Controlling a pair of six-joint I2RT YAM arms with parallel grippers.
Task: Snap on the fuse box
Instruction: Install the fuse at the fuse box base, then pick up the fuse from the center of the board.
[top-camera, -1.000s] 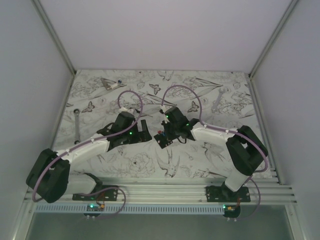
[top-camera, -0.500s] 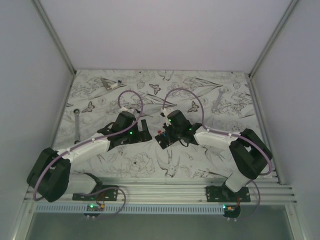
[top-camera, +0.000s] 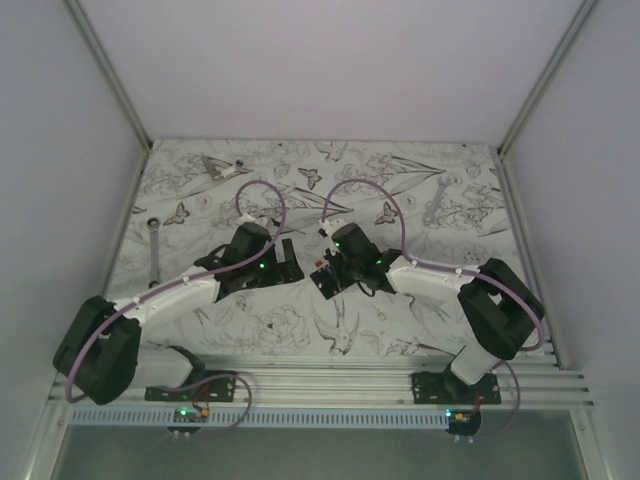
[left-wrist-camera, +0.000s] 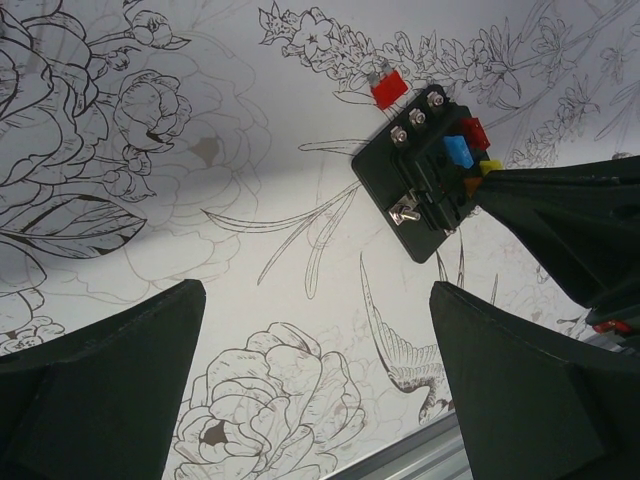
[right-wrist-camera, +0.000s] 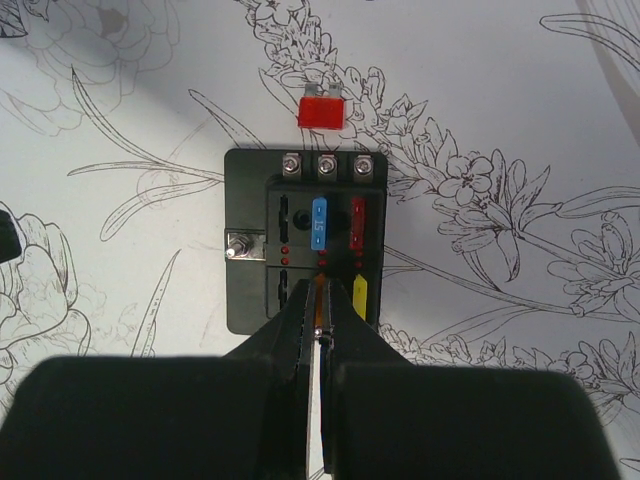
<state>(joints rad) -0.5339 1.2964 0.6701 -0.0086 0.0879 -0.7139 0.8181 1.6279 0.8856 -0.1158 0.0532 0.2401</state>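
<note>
The fuse box (right-wrist-camera: 250, 250) lies flat mid-table (right-wrist-camera: 520, 120) between the arms, with blue, red and yellow fuses seated. The right claw (right-wrist-camera: 320, 300) is clenched at the box's near edge, an orange fuse showing at its tips, probably mid-press. The left claw (left-wrist-camera: 315, 290) hangs released to the left, and a loose red fuse (right-wrist-camera: 321, 112) beyond the far edge suggests work remains.

Fuse box (right-wrist-camera: 248, 290) black — its fuses (right-wrist-camera: 319, 223) blue, red, yellow; loose fuse (right-wrist-camera: 320, 112) red; table (right-wrist-camera: 560, 120) white, black floral line-drawings.
</note>
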